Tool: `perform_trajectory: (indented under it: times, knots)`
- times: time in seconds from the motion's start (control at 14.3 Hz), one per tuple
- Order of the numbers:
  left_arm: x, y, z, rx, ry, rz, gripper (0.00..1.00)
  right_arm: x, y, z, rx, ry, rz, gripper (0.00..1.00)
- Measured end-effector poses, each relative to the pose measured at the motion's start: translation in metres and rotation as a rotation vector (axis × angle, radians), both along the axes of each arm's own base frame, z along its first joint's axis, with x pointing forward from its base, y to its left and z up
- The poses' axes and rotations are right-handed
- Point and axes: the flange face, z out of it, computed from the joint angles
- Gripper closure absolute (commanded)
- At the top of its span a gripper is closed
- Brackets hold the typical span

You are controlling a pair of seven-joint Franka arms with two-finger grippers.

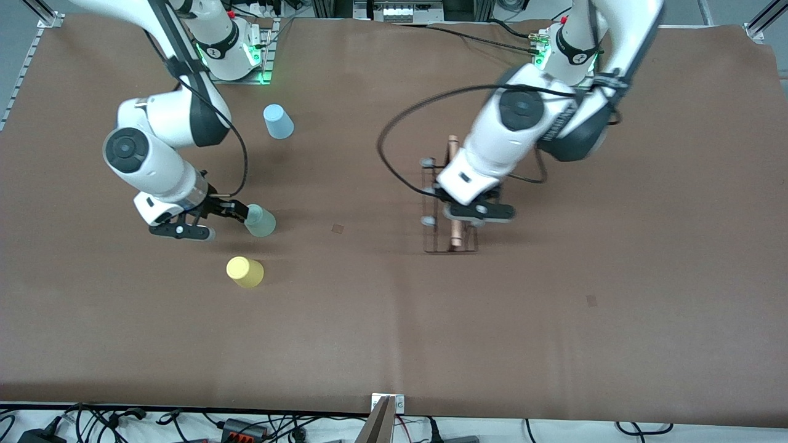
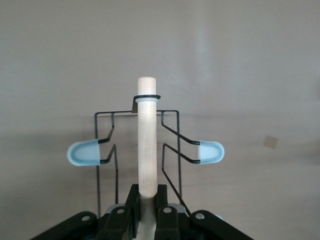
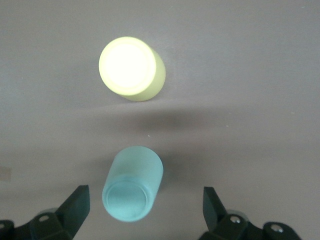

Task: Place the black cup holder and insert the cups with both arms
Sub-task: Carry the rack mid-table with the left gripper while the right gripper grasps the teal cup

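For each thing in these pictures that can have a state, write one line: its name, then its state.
Black cup holder: upright, rod gripped, no cups on it.
Left gripper: shut on the rod.
Right gripper: open near mint cup.
Mint cup, yellow cup, blue cup: upside down on table.

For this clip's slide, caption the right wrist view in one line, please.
Open right end effector is near an upside-down pale mint green plastic tumbler, with an upside-down yellow plastic tumbler nearby.
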Motion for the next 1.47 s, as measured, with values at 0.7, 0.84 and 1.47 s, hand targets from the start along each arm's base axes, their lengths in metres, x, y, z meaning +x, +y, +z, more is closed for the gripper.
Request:
perform_trajectory:
  times: [0.7,0.84,1.47]
  knots:
    - [-0.031,-0.072,-0.04,0.123,-0.089,-0.003,0.99,-0.025,0.03,-0.053,0.012,-0.04,-0.024,0.0]
    - [-0.033,-0.076,-0.047,0.132,-0.086,-0.007,0.99,-0.027,0.035,-0.059,0.011,-0.038,-0.023,0.0]
    - [-0.031,-0.084,-0.052,0.083,-0.112,0.0,0.99,-0.034,0.033,-0.08,0.008,-0.029,-0.026,0.28]
